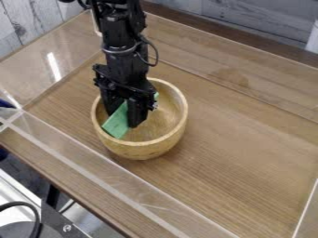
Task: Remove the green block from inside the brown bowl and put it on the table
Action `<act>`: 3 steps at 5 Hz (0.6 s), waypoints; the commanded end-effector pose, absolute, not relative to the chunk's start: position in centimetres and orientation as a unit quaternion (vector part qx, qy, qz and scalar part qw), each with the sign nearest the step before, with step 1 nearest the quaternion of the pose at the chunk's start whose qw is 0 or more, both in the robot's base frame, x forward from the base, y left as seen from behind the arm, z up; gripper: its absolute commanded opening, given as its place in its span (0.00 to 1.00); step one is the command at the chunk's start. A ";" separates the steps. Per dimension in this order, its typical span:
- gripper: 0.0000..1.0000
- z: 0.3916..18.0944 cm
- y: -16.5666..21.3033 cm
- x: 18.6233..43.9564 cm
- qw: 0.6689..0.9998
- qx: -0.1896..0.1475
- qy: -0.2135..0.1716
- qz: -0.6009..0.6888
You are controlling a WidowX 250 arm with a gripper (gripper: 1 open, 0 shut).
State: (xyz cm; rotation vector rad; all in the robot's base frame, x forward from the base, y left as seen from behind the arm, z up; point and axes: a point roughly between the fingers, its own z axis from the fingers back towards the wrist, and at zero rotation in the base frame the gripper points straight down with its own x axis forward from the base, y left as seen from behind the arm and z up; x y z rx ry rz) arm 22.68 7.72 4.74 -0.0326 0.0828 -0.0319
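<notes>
Gripper (129, 109) points straight down into the brown bowl (172, 136), fingers clamped on the green block (117, 123). Block hangs tilted inside the bowl, long axis slanting down-left below the fingertips; open table (236, 158) lies right.

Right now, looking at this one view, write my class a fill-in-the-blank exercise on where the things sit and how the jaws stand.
1. The green block sits inside the brown ____.
2. The gripper reaches into the brown bowl from ____.
3. Its jaws are ____ on the green block.
4. The bowl rests on a wooden table edged by clear ____.

Missing words: bowl; above; shut; walls
</notes>
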 end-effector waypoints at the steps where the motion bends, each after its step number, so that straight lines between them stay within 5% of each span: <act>1: 0.00 6.5 7.7 23.3 1.000 -0.009 0.011 -0.018; 3: 0.00 6.9 7.3 23.3 1.000 -0.013 0.008 -0.020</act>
